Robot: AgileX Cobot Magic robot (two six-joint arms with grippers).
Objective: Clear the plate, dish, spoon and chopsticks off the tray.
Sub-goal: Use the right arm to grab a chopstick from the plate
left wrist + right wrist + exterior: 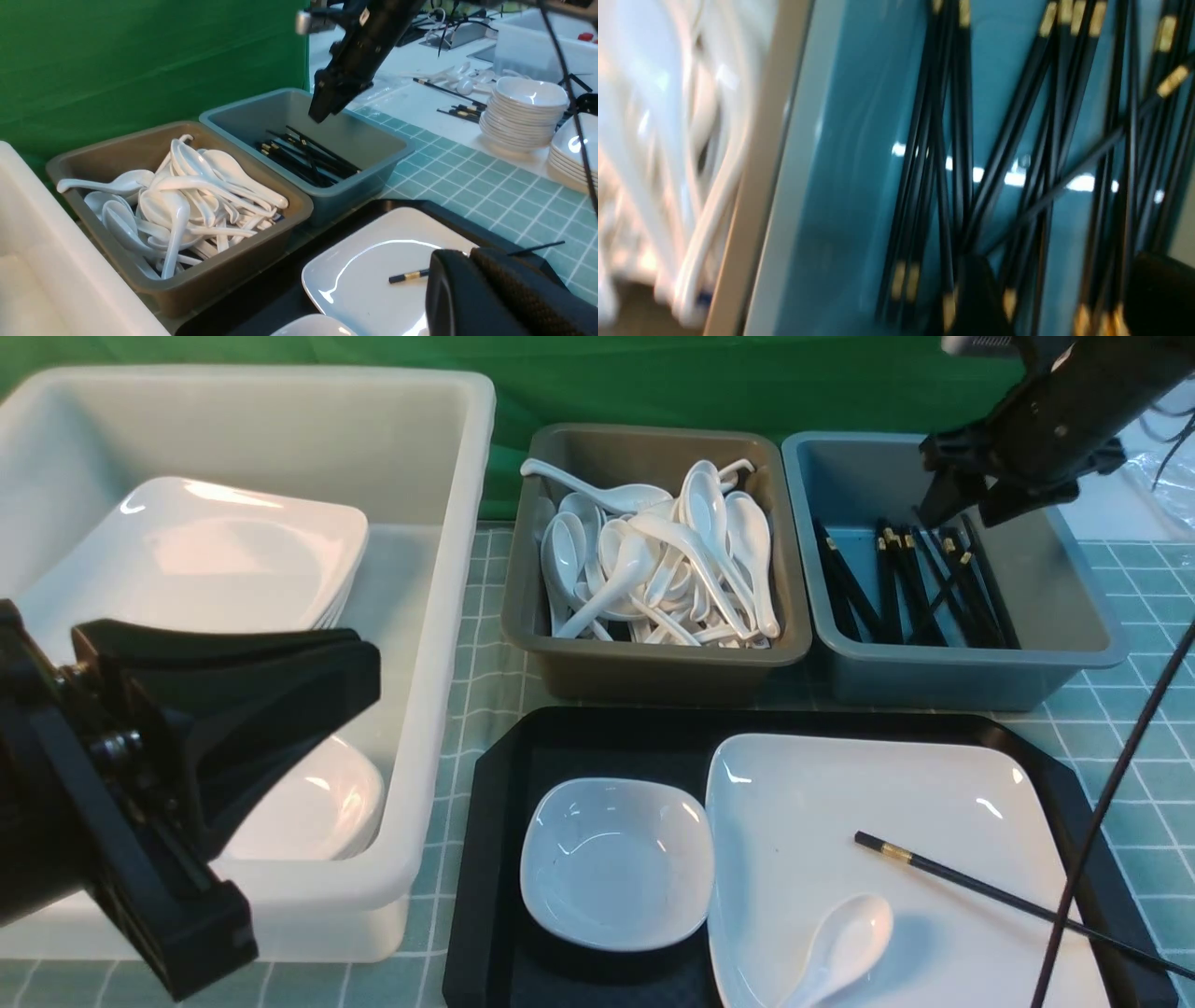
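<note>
Looking forward from the front view, the tray (495, 859) has its far rim just beside two bins. The plate (840, 803) fills the tray's right portion. The dish (616, 863) sits on the tray floor to the plate's left, with the two rims meeting. The spoon (845, 943) lies on the plate's near part. One chopstick (971, 887) lies slantwise across the plate, its thin end running past the plate's right edge. Bare tray floor remains left of the dish and beyond it. A thin dark cable (1120, 775) crosses in front of the tray's right side. The left gripper (369, 658) is raised at near left, beside the white tub (439, 616), with its fingers together and nothing between them. The right gripper (971, 513) hangs raised over the blue-grey bin (1074, 616), pointing down, fingers apart and empty.

Left wrist view: the grey-brown bin (224, 275) of spoons and the blue-grey bin stand wall to wall. The right gripper is above the loose sticks (308, 158), clear of the bin walls.

Right wrist view: blurred. The sticks lie crossed on the bin floor, with both fingertips (976, 289) spread above them.
</note>
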